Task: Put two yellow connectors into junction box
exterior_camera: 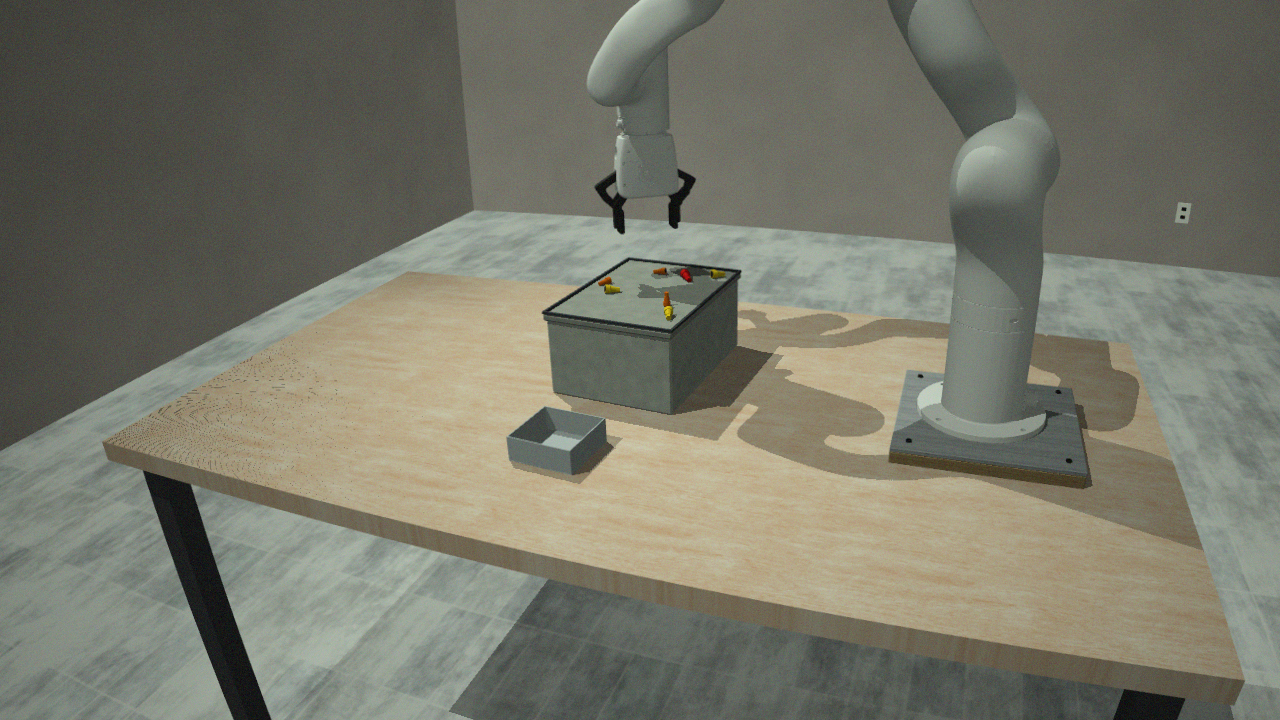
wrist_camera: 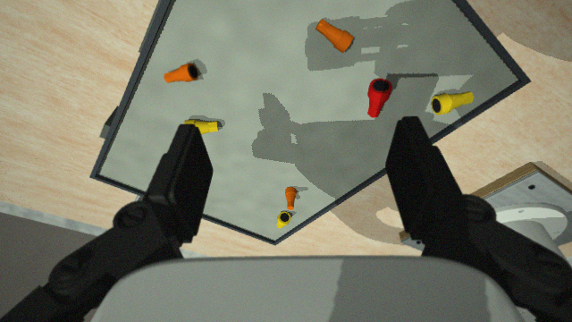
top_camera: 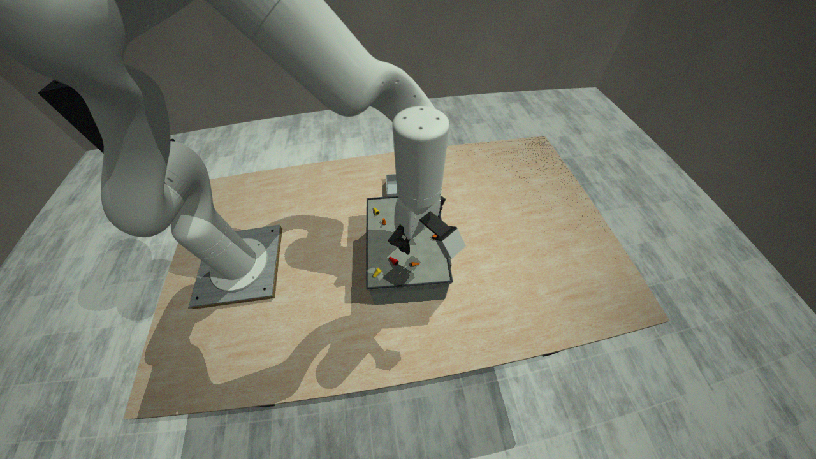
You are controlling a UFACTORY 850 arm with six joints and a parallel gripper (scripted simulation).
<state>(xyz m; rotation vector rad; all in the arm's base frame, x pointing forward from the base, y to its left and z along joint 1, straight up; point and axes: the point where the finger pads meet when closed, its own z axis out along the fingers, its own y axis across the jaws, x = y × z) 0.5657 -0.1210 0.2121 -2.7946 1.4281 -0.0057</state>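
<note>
My gripper (exterior_camera: 647,228) (wrist_camera: 297,144) is open and empty, high above the lid (exterior_camera: 617,308) (wrist_camera: 237,80) of the grey tool case (exterior_camera: 613,362). One yellow connector (top_camera: 377,273) (exterior_camera: 717,274) (wrist_camera: 453,102) lies near the robot-side edge, close to the red one. A second yellow connector (exterior_camera: 611,289) (wrist_camera: 208,127) is partly covered by the left finger in the wrist view and hidden in the top view. A third yellow connector (top_camera: 375,211) (exterior_camera: 668,312) (wrist_camera: 283,219) lies near the box-side corner. The steel junction box (exterior_camera: 539,454) (top_camera: 391,178) looks empty.
An orange connector (exterior_camera: 666,299) (wrist_camera: 290,197) lies close beside the third yellow one. Two more orange connectors (wrist_camera: 182,72) (wrist_camera: 336,37) and the red connector (exterior_camera: 685,274) (wrist_camera: 379,96) also lie on the lid. The robot's base plate (exterior_camera: 939,450) (top_camera: 239,293) is on the table beside the case.
</note>
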